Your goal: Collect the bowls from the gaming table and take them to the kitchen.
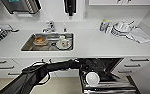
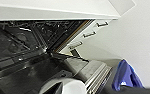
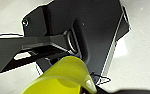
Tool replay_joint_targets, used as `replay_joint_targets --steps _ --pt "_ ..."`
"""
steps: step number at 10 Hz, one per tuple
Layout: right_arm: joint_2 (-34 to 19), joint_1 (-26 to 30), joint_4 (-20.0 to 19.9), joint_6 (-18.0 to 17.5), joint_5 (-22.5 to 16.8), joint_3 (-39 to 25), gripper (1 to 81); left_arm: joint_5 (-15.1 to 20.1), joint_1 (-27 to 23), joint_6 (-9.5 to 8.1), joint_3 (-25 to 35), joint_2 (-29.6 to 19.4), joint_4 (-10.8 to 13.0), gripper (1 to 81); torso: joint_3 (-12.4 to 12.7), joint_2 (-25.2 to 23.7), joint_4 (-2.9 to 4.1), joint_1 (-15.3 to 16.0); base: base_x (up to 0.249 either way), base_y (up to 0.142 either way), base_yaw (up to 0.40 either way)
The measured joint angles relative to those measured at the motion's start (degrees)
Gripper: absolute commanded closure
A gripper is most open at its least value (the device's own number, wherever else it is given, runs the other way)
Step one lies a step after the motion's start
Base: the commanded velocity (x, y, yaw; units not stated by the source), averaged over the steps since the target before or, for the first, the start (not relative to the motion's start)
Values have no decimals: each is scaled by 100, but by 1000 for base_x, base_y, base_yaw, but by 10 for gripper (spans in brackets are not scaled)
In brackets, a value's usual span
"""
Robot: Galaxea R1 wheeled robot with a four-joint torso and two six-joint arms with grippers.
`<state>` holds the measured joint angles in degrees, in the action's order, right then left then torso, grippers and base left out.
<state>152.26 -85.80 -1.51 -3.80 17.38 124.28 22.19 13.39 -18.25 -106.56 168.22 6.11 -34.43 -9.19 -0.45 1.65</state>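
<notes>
Left gripper (image 1: 87, 75) of mine is hovering over the open dishwasher (image 1: 108, 83) in the kitchen, pinching the white bowl (image 1: 92, 78), so delivery is underway; next I am needing a free rack spot just below to set it.

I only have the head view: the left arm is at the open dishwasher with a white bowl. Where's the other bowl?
Observer: The right wrist view has a yellow bowl close up against its camera.
Operator: Anything near the white one I'm missing?
Observer: In the left wrist view the white bowl is over the dishwasher door, and something blue lies off to one side of the door; I can't tell what it is.
</notes>
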Motion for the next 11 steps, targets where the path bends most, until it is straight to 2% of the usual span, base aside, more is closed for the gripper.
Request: replay_joint_targets --steps 3,6,7,9,11 --pt "-2 -9 0 9 -2 0 811 -2 28 -2 35 -72 1 10 0 0 0 0 0 0 0" --pt "-35 29 0 -5 -13 -69 811 116 382 0 267 -377 20 10 0 0 0 0 0 0 0" --pt "-99 72 0 -5 -13 -199 811 215 518 1 549 -545 91 10 0 0 0 0 0 0 0" --pt "-460 265 0 -5 -44 -841 811 391 889 9 1262 -1069 417 10 0 0 0 0 0 0 0" --pt "-916 495 0 -7 -88 -1643 811 542 1517 17 1737 -1869 767 10 0 0 0 0 0 0 0"
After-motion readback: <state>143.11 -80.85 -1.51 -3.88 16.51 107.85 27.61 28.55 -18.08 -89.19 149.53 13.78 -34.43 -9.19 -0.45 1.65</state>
